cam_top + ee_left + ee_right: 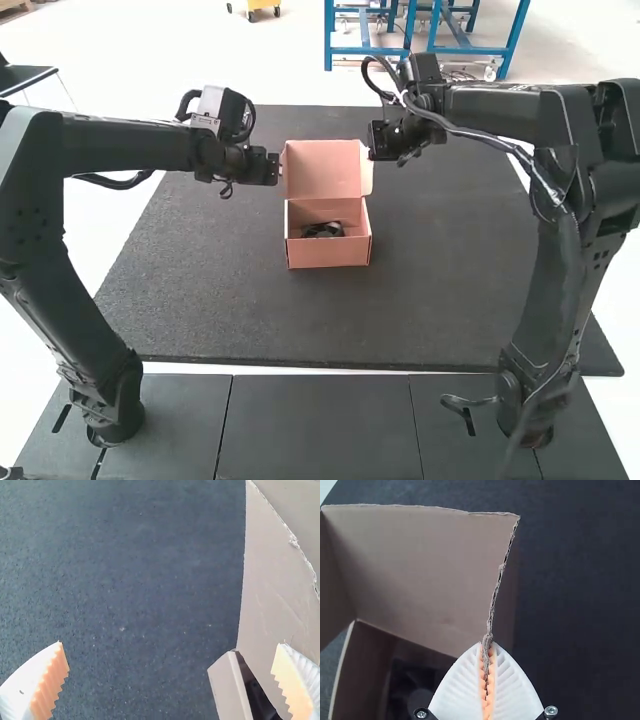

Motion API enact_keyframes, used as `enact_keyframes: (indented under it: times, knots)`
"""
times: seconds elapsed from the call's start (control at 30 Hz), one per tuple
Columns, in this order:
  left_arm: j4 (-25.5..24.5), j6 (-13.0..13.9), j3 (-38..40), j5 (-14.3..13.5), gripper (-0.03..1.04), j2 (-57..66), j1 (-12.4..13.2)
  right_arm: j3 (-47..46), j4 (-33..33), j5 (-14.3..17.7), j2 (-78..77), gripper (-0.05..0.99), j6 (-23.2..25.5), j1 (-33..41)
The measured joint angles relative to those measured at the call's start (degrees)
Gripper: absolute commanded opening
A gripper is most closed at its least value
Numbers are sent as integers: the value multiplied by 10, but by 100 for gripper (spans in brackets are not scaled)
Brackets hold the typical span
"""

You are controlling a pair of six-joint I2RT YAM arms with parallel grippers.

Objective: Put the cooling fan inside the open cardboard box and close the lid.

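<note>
The left gripper (272, 168), ribbed white plastic with orange padding, gapes wide and holds nothing, just beside the upright lid (322, 168) of a tan cardboard box (330, 252). A black cooling fan (325, 230) lies inside. The right gripper (371, 158) pinches the lid's ragged right edge. A dark, grainy mat (200, 280) lies beneath.

You get just a dark sliver of the cooling fan (322, 231) behind the cardboard box (328, 252) wall (the rest is hidden); your right claw (486, 652) covers more.
</note>
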Motion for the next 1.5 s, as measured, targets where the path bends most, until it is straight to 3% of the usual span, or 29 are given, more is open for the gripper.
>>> enact_keyframes:
  times: [1.0,1.3,1.5]
  knots:
    - [-45,0,0,13,96,-30,0,2,-66,-17,-6,-2,9,17]
    - [-57,0,0,28,96,-31,-21,2,-70,-19,-6,-2,9,17]
    - [-68,0,0,32,96,-31,-21,2,-94,-19,-6,-2,7,17]
